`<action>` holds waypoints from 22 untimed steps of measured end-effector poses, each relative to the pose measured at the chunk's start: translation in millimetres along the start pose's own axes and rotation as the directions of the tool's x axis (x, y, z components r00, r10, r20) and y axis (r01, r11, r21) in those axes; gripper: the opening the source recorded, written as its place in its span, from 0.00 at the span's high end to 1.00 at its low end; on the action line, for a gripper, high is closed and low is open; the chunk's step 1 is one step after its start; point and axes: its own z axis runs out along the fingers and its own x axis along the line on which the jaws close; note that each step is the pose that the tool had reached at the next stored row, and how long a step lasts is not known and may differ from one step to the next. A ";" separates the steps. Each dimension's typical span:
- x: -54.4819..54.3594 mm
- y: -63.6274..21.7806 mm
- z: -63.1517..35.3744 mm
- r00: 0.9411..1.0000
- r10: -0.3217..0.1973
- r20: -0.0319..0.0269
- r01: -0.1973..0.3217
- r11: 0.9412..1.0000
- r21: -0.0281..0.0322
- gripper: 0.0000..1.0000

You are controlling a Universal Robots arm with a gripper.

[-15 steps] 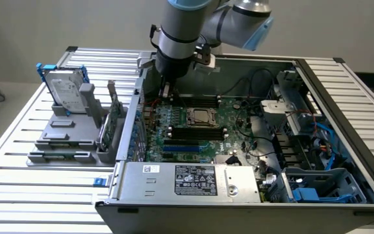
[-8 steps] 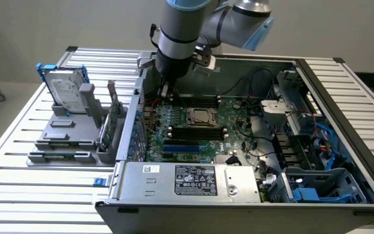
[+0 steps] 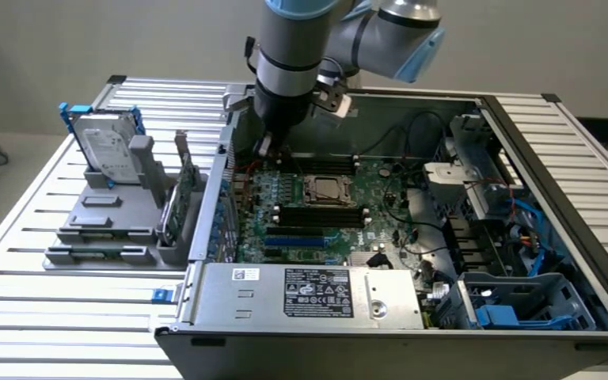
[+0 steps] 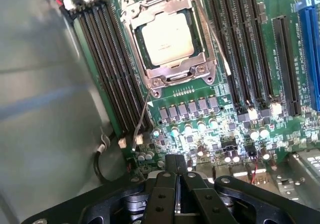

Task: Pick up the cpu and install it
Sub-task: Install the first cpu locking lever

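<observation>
The cpu [image 3: 325, 188] [image 4: 167, 38], a small square chip with a pale silver top, lies flat inside the metal-framed socket [image 4: 176, 75] in the middle of the green motherboard [image 3: 373, 207]. My gripper [image 3: 267, 145] [image 4: 176, 165] hangs over the board's back corner on the exterior view's left, close to the case wall and a short way from the socket. Its dark fingers [image 4: 171, 163] are pressed together and shut, with nothing between them. They hover above small capacitors and chokes, apart from the cpu.
Black memory slots [image 4: 107, 64] flank the socket on both sides. The open case has a grey wall [image 4: 45, 109] beside my gripper, a power supply [image 3: 304, 293] in front and a blue drive cage [image 3: 526, 305]. Outside stands a hard drive [image 3: 108, 150] on a grey fixture [image 3: 104, 226].
</observation>
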 end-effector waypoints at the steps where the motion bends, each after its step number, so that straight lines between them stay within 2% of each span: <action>1: 0.0 0.0 0.0 1.000 0.016 -0.003 -0.016 1.000 -0.003 0.89; 4: 0.0 0.0 0.1 0.998 0.067 -0.014 -0.068 0.998 -0.012 0.89; 8: -0.1 0.1 0.4 0.992 0.124 -0.027 -0.125 0.992 -0.022 0.89; 12: -0.2 0.2 0.9 0.986 0.162 -0.043 -0.163 0.986 -0.029 0.89; 14: -0.2 0.2 1.0 0.983 0.173 -0.056 -0.175 0.984 -0.032 0.89; 16: -0.2 0.2 1.1 0.981 0.180 -0.073 -0.183 0.982 -0.036 0.89; 18: -0.2 0.1 1.5 0.978 0.187 -0.087 -0.191 0.981 -0.040 0.89; 22: -0.6 -0.5 2.8 0.971 0.208 -0.114 -0.214 0.976 -0.039 0.89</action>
